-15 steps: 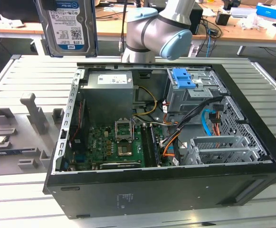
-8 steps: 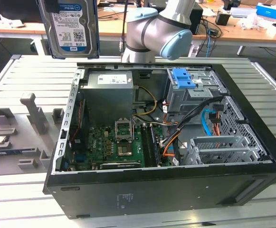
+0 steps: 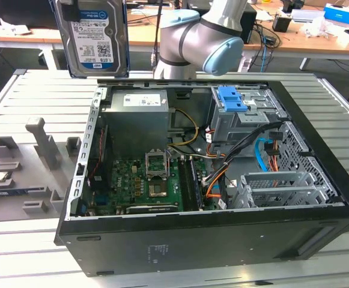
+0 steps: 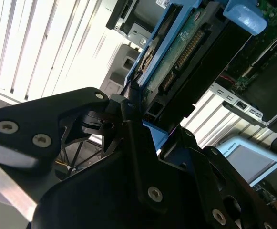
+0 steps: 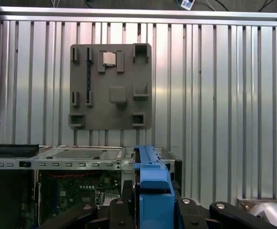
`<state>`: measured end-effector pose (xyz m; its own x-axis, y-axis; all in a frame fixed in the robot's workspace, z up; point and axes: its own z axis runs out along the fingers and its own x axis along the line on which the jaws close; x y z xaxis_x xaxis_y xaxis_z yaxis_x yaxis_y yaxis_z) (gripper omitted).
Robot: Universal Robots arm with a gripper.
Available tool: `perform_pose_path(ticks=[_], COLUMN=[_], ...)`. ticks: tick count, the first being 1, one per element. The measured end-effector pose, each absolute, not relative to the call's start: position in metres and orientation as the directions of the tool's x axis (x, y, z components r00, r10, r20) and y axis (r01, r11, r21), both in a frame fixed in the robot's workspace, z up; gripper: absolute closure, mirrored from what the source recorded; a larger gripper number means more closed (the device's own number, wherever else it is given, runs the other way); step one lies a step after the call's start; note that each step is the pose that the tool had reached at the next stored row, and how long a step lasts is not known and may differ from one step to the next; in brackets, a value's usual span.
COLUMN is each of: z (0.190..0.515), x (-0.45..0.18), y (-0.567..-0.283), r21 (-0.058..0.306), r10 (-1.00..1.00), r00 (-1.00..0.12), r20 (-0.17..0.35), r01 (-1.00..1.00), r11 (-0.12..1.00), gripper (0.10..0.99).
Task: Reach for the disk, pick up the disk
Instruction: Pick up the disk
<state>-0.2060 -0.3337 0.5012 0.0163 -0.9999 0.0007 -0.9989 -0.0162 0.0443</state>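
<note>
Disk (image 3: 96,37) edge in gripper (image 5: 152,211), held high, clear of case (image 3: 210,240)

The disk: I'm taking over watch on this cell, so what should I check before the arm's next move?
1. Disk in the gripper: ok, clamped at its blue-framed edge in both wrist views.
2. Disk out of the computer case: ok, it hangs high beyond the case's far corner.
3. Disk attitude: ok, upright, label toward the exterior view.
4. Cables on the disk's connector: ok, none attached.
5. Grip firmness: cannot tell.
</note>
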Motion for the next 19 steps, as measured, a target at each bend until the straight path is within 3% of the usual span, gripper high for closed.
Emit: perform_pose_path(ticks=[19], z=[0.488], x=[-0.196], y=[-0.334], r21=[0.044], r10=[-1.0], r00=[0.016], r20=[0.001], r01=[-0.999], r11=[-0.016], gripper=[0.718])
